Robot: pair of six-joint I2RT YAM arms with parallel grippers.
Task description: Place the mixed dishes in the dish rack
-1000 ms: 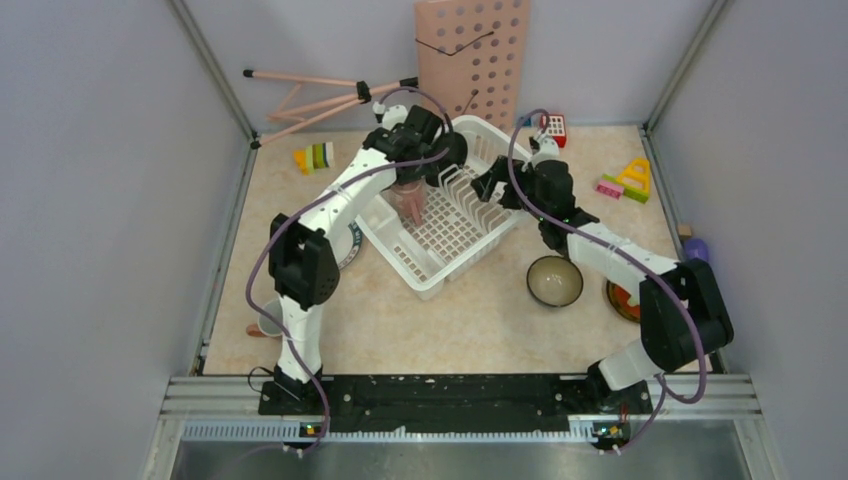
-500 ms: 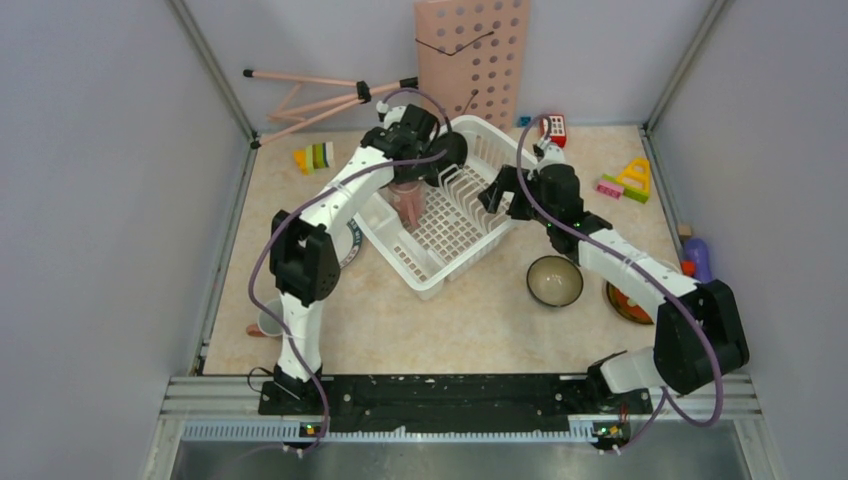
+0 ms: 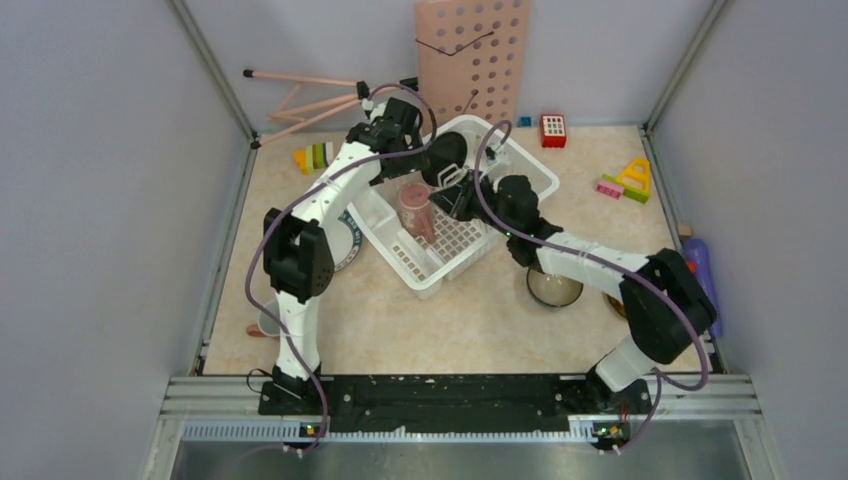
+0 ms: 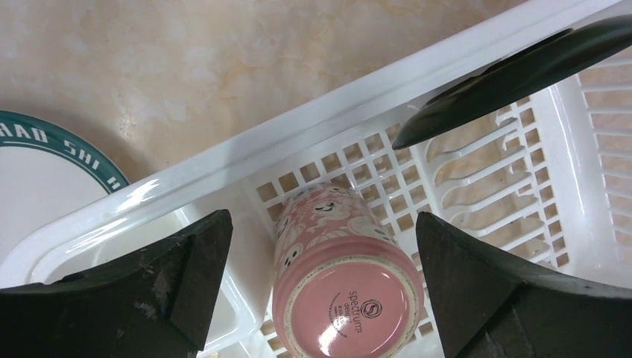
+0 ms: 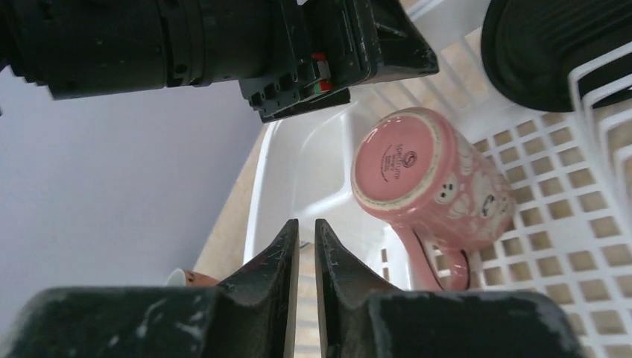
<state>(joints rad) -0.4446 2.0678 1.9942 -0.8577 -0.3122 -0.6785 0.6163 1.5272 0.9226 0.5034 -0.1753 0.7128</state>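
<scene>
The left gripper (image 4: 322, 220) was open over the pink cup (image 4: 346, 283), about to grip it. A moment before, it was already over the cup. Now its fingers were spread wide and held nothing. The cup sat just below and between them, inside the dish rack (image 4: 223, 160), bottom up and leaning a little. That looked like one dish loaded.

The right gripper (image 5: 305, 231) had swung over the rack from the far side. Its fingers were almost shut, with only a thin gap and nothing between them. The cup was just ahead of it.

The cup was smooth and shiny, round, with pale pictures and a handle. The rack was hard white plastic with a floor of square holes and thin upright dividers (image 4: 477, 171). Outside the rack wall, beside the left fingers, lay the big pale plate (image 4: 45, 179) with its teal rim, not yet loaded.
</scene>
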